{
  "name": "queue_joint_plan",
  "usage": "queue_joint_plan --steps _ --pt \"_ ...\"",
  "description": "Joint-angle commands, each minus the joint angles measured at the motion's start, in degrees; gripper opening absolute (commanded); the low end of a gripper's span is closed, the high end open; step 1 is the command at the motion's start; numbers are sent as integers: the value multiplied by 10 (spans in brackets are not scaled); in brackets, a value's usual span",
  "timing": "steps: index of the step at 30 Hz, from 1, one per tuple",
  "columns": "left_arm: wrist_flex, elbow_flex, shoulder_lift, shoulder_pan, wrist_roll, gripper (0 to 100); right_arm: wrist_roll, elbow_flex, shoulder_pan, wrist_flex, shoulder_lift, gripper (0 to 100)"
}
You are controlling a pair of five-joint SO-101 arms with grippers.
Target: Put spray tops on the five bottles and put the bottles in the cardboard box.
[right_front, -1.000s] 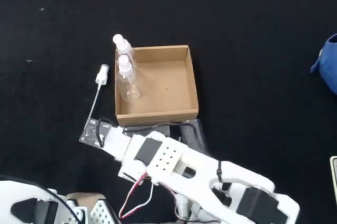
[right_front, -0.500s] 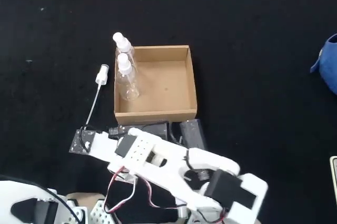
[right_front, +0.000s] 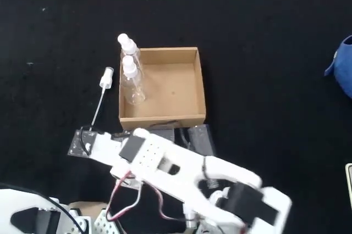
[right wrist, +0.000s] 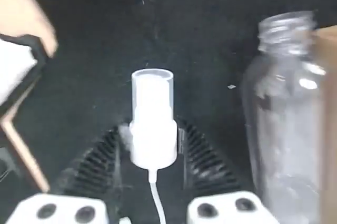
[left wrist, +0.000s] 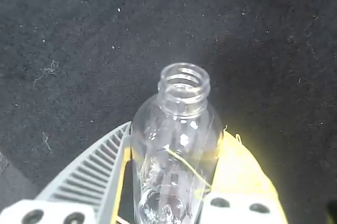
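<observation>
Cardboard box (right_front: 162, 120): open-topped on the table; one of my arms (right_front: 176, 165) lies across in front of its near wall.
Capped bottles (right_front: 133, 88): two, against the box's left wall, one top showing past the far left corner.
Open bottle (left wrist: 176, 171): bare neck; my left gripper (left wrist: 176, 129) clamps its sides, one finger on each flank.
Bare-necked bottle (right wrist: 279, 129): just beside my right gripper (right wrist: 152, 142); I cannot tell whether it is the same bottle.
Held spray top (right wrist: 152, 129): my right fingers pinch its collar, tube trailing back.
Loose spray top (right_front: 106, 77): left of the box, apart.
Table (right_front: 264, 36): black cloth.
Blue object (right_front: 342, 72): at the right edge.
</observation>
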Motion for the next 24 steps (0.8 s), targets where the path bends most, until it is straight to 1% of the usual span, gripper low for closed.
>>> queue_joint_plan --steps 1,3,6,9,13,19,22,24 --pt "9 -8 -63 3 4 29 2 -37 10 47 -133 11" --pt "9 29 -99 9 4 29 2 -37 13 66 -198 11" --pt "9 103 -171 31 4 30 2 -55 54 92 -293 11" --pt "7 189 -251 59 4 30 2 -90 135 113 -369 11" --pt "-12 312 -360 116 5 30 -7 -155 244 142 -416 11" --pt "-84 532 -547 220 43 30 -104 -244 389 143 -425 11" --pt "-114 636 -662 293 48 30 -152 -266 455 135 -425 11" --pt "-124 687 -744 352 76 30 -170 -269 498 124 -425 12"
